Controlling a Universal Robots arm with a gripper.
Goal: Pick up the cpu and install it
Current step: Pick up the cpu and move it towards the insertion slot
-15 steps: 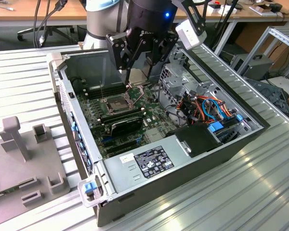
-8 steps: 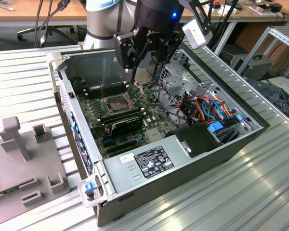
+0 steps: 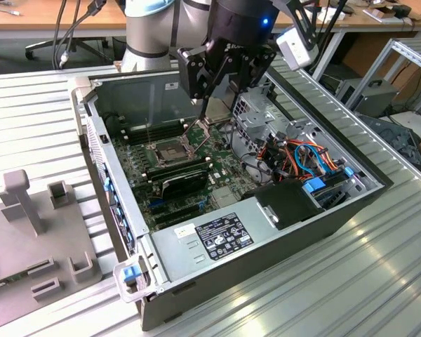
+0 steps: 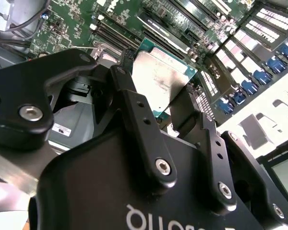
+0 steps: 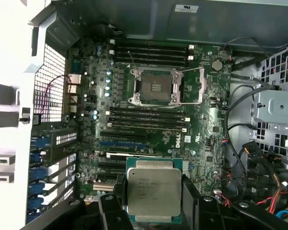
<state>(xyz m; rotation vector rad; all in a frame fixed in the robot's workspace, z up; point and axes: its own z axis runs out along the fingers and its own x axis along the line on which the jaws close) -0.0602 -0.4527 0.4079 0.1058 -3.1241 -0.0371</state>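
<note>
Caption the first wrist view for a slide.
The tool holds the cpu above the motherboard, its socket open and empty.

Robot arm [image 3: 151,31] reaching in over far wall of computer case [image 3: 316,232], wrist [image 3: 238,21] turned downward. Black gripper [image 3: 212,105] hanging above case interior, fingers [image 4: 134,115] clamped on opposite edges of cpu [image 5: 153,191], chip held flat, clear of case floor

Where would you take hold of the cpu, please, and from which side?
By two opposite thin edges, coming from its metal-top side, as the gripper holds it with a finger either side of the cpu. It is a flat square plate, so the edges probably give the only purchase, and the underside is left free for the open socket.
</note>
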